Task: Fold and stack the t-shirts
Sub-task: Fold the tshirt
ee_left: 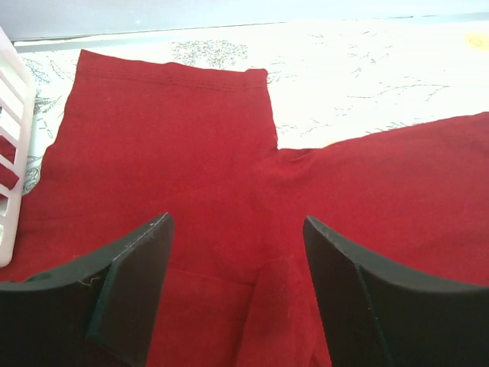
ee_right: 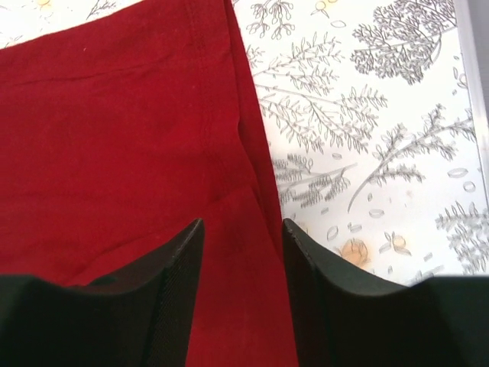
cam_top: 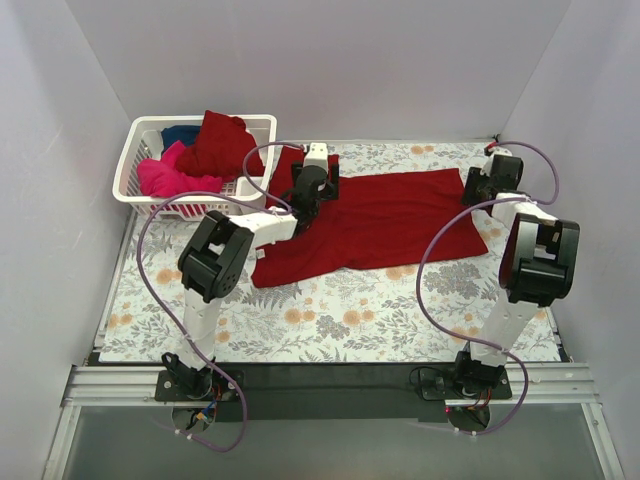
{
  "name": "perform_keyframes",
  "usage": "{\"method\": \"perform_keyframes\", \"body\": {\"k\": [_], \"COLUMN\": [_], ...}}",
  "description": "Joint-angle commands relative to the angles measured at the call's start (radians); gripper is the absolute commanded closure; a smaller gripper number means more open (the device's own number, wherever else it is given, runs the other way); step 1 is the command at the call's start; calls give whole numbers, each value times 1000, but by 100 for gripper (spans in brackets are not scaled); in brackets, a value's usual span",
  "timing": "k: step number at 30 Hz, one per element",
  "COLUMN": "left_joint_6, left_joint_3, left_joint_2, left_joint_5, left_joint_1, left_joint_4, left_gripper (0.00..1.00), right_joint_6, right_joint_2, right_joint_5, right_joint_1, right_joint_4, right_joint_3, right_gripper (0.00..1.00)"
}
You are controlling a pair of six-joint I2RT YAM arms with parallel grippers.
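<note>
A dark red t-shirt lies spread flat on the floral tablecloth. My left gripper is open low over its left part, near a sleeve. In the left wrist view the jaws stand wide apart over the red cloth, with a small raised fold between them. My right gripper is at the shirt's right edge. In the right wrist view its jaws are partly open and straddle the hemmed edge. Another dark red shirt, a hot pink one and a dark blue one sit in the basket.
The white lattice basket stands at the back left, close beside the spread shirt's sleeve; its wall shows in the left wrist view. White walls close in the back and both sides. Cables loop from both arms over the cloth.
</note>
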Motion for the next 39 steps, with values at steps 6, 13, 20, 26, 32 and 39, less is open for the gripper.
{"method": "perform_keyframes", "body": {"k": [6,13,20,26,32,39], "left_joint_6": [-76,-190,-231,-219,-216,-231], "left_joint_3": [-141,-273,-307,-274,-335,-495], "left_joint_2": [-157,-162,-122,-59,-50,-90], "left_joint_5": [27,102,194,221,225,272], "left_joint_1": [-40,-121,-201,-241,-244,-244], "left_joint_4": [19,60,108,111,120,175], "left_gripper": [36,36,36,35,35,35], "right_joint_6": [41,74,67,82,110,156], "right_joint_2": [-208,-170,-113,-107,-106,-227], "right_joint_5": [-90,-204,-147,-166,-147,-141], "right_joint_1": [42,207,200,119,66,66], "right_joint_4": [92,129,126,78,-2,-62], "right_joint_3": [-184,-247,-276,-302,-333,-480], "right_gripper": [59,60,62,62,63,64]}}
